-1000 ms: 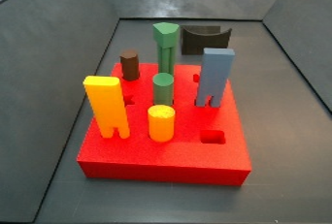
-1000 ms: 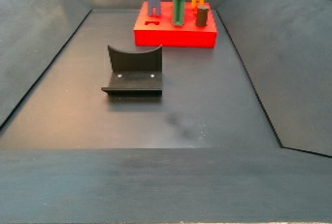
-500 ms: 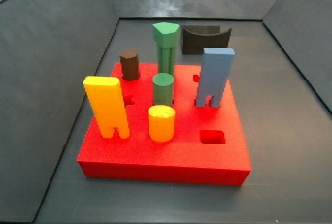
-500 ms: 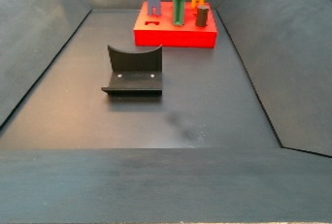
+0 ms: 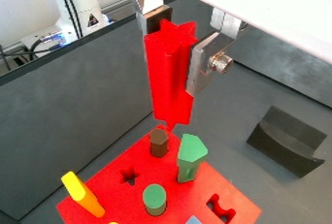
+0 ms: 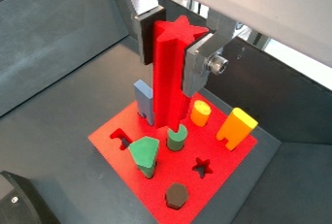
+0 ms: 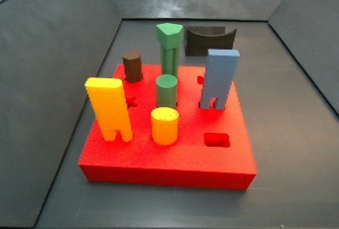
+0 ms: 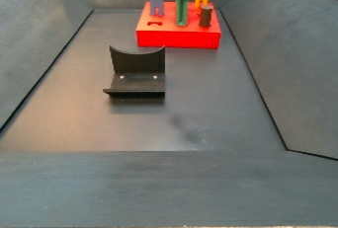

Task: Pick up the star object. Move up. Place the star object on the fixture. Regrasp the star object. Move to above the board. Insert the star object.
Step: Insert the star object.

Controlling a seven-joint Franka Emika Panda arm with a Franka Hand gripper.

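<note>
Aloft: star bar clamped over the board

Held upright in the gripper (image 5: 176, 48), star (image 5: 168, 73): matte red, ridged sides, star-shaped end seen in a wrist view (image 6: 174, 58). Flat silver fingers (image 5: 201, 65) pressed against its flanks, closed to the bar's width. The bar hangs high above the board (image 6: 227, 175), a thick matte red slab with shaped holes, among them an empty star hole (image 6: 203, 167). Standing in the board: yellow, green, blue and brown pegs. Well apart on the grey floor, the fixture (image 8: 134, 72), dark, with a curved hollow. No gripper in either side view.
</note>
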